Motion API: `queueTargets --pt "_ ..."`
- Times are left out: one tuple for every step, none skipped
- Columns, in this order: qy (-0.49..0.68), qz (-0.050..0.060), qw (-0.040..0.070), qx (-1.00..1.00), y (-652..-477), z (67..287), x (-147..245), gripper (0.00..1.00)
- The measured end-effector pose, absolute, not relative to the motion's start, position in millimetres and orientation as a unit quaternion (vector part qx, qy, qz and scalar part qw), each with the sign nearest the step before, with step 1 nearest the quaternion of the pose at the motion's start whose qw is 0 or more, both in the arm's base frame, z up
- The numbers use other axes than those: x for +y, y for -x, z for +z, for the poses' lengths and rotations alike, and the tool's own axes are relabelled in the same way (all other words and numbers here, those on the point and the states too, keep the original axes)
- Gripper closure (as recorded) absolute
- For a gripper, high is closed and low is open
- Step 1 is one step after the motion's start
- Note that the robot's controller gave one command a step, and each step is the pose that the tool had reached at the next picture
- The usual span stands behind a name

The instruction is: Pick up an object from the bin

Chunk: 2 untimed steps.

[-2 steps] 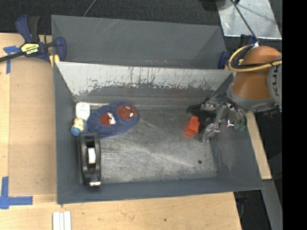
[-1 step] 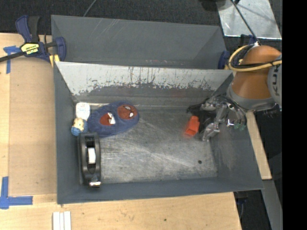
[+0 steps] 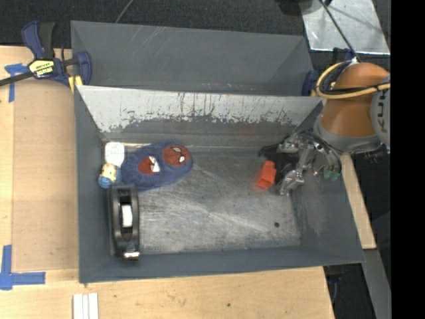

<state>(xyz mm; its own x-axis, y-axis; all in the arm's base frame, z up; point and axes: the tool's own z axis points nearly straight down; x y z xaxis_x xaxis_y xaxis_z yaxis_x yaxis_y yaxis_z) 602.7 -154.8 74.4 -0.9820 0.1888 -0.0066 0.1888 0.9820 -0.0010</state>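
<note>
nearest us, a black tape dispenser (image 3: 125, 221) lies at the lower left of the grey bin (image 3: 219, 224); farther back, at centre right, a small orange block (image 3: 266, 175) sits just left of the gripper (image 3: 291, 180), with a blue slipper (image 3: 156, 166) across at the left. we cannot tell whether the gripper is spread or closed. we judge the block could be nudged aside, since the gripper stands beside it, not over it.
</note>
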Motion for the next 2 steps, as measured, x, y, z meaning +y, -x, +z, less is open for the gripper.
queueTargets --pt "-0.093 -0.001 0.004 0.996 -603.6 74.8 -154.4 0.0" --pt "-0.093 -0.001 0.009 0.996 -607.1 78.7 -154.7 1.0"
